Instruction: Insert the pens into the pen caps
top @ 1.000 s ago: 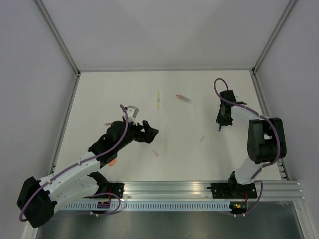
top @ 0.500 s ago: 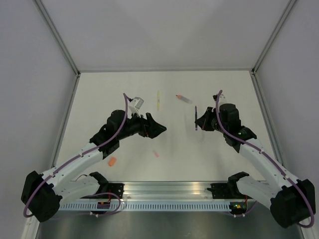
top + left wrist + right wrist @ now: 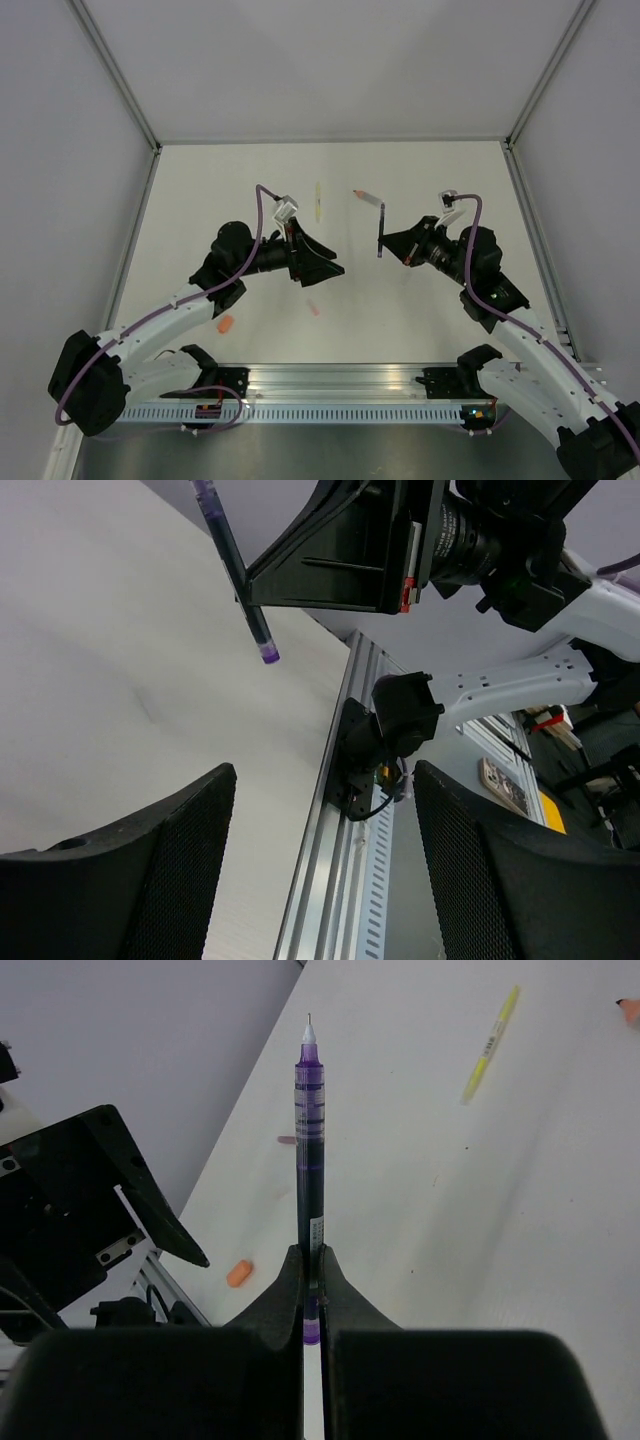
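1. Left gripper (image 3: pixel 318 262) hangs above the table (image 3: pixel 200 190) near its middle, fingers (image 3: pixel 150 880) spread wide with nothing between them. It has swung in from the left over the last second, and its jaws have drawn in a little from their widest.
2. Right gripper (image 3: pixel 393 241) is clamped on the dark purple pen (image 3: pixel 382 228), pinching it near the rear end so that most of the barrel and the nib stand free beyond the fingertips.
3. A second ago the right arm was folded back at the right side of the table. It has since reached in towards the centre, and the two grippers now face each other with a gap between them.
4. From the left wrist the pen (image 3: pixel 235 570) shows in the air ahead, apart from the open fingers and lying across their line rather than pointing into them.
5. Both caps lie on the table, neither of them held – the pale pink cap (image 3: pixel 313 308) just near of the left gripper, the orange cap (image 3: pixel 225 324) further left.
6. The yellow pen (image 3: pixel 318 200) and the grey pen (image 3: pixel 368 197) with its orange tip lie untouched on the far side.
7. My reading: no pen can be capped yet, since the left gripper carries no cap – this looks like a meeting in mid-air to pass or re-grip the pen, though I cannot be sure.
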`<act>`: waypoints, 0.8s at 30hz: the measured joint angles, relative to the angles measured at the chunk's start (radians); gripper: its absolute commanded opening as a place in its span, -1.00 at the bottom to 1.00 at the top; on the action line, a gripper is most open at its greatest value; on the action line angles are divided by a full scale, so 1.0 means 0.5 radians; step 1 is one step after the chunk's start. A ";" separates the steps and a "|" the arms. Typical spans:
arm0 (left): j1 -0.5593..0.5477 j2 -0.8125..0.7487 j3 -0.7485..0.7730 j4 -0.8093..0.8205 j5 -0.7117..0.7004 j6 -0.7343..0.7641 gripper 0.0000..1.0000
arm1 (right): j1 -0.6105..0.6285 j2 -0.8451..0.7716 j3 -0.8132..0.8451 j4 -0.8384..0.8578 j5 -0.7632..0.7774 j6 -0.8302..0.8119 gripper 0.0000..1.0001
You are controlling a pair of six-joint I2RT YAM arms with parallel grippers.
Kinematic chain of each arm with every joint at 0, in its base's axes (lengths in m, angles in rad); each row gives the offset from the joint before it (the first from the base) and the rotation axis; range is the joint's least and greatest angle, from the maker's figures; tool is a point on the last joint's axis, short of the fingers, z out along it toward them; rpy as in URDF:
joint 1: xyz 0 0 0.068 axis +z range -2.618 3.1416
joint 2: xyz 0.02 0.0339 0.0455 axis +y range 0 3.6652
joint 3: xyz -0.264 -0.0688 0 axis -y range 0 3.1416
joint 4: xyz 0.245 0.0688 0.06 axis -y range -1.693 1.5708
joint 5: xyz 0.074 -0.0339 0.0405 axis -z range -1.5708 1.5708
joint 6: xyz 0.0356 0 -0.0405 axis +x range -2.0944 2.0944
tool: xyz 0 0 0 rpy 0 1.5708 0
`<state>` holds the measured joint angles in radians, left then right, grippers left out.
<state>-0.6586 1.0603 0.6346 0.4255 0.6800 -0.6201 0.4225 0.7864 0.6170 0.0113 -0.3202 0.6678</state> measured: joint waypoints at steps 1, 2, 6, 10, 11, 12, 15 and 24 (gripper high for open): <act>0.000 0.033 0.000 0.054 0.025 -0.014 0.52 | 0.010 0.000 -0.013 0.031 -0.006 0.027 -1.00; 0.000 0.063 0.000 0.092 0.044 -0.031 0.52 | 0.019 0.000 -0.023 0.062 -0.012 0.053 -1.00; 0.000 0.238 0.000 0.249 0.113 -0.100 0.54 | 0.056 -0.006 -0.072 0.217 -0.033 0.163 -1.00; 0.000 0.417 0.002 0.378 0.152 -0.172 0.54 | 0.105 -0.024 -0.101 0.327 -0.043 0.246 -1.00; 0.000 0.446 0.003 0.414 0.165 -0.190 0.54 | 0.112 -0.029 -0.105 0.342 -0.043 0.256 -1.00; 0.000 0.478 0.005 0.456 0.175 -0.216 0.53 | 0.121 -0.039 -0.111 0.358 -0.043 0.268 -1.00; -0.008 0.548 0.026 0.578 0.185 -0.275 0.44 | 0.137 -0.072 -0.117 0.396 -0.043 0.299 -1.00; -0.124 0.723 0.266 0.728 0.197 -0.311 0.13 | 0.143 -0.198 -0.139 0.394 -0.042 0.319 -1.00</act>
<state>-0.7204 1.4220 0.7673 0.7895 0.7784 -0.7757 0.4938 0.6876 0.5476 0.2085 -0.3412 0.8272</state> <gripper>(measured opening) 0.583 0.018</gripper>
